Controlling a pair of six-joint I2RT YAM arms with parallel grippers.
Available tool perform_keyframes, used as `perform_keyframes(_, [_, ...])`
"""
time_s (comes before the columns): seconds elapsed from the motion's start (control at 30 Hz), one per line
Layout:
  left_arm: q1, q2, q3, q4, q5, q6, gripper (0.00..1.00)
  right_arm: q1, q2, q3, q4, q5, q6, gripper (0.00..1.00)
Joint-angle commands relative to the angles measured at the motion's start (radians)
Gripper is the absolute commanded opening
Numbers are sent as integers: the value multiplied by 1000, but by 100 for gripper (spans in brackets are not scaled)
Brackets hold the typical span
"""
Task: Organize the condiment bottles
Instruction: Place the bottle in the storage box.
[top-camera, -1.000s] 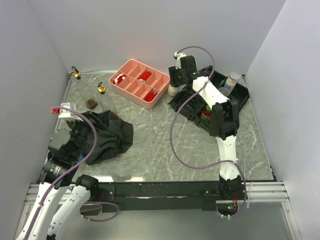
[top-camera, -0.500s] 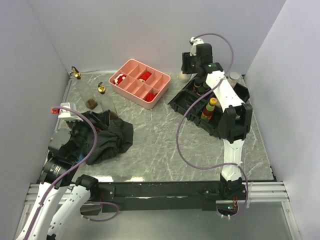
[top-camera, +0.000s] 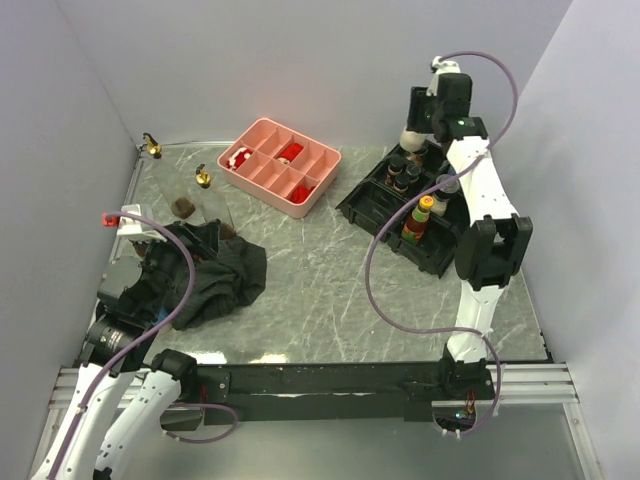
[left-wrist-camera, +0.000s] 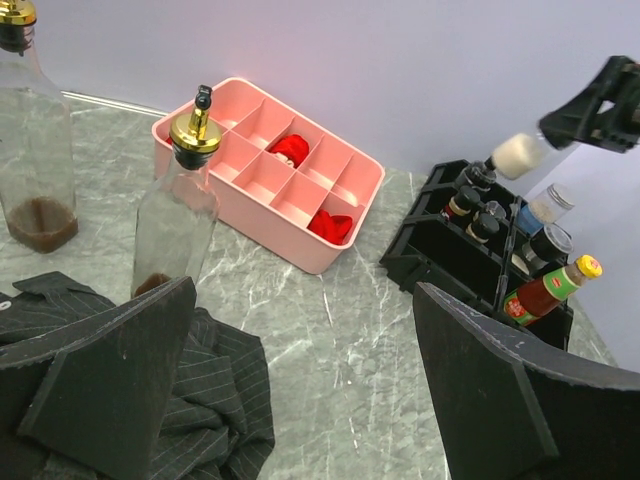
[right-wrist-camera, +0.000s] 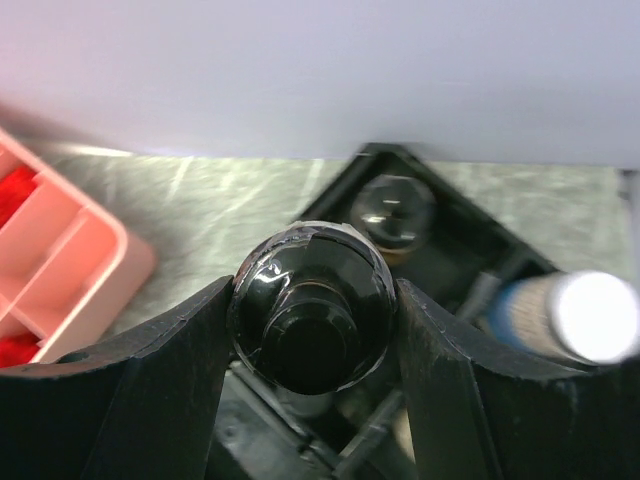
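Hovering above black rack (top-camera: 372, 203), right claw (right-wrist-camera: 315, 300) clenched on pale bottle (left-wrist-camera: 518, 155), left claw (left-wrist-camera: 303, 290) released

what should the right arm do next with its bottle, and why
Probably lower it straight down: the right gripper is shut on the pale black-lidded shaker bottle, hanging above the far end of the black compartment rack, where other bottles stand.

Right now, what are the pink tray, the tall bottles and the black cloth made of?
The tray looks like smooth matte plastic, moulded in one pink piece. The tall bottles seem clear glass, see-through, with shiny gold spouts, maybe metal. The cloth is soft fabric: it lies crumpled, with thin stripes.
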Motion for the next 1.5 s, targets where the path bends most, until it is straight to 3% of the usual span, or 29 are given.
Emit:
perform_keyframes(0.0, [-2,15,12,14,-14,14,96,-31,-95,45,31,92,-39,11])
perform_keyframes(0.23, [-2,18,9,14,-16,14,96,-57,-67,58,25,159,-84,11])
perform_keyframes(1.07, [-2,61,12,14,-20,15,96,-126,151,88,140,123,-88,12])
perform_keyframes(1.27, [-2,67,13,16,-17,17,97,-131,209,97,148,100,-81,19])
perform_keyframes(1.47, [-2,76,13,19,-11,17,96,-134,240,98,149,93,-68,34])
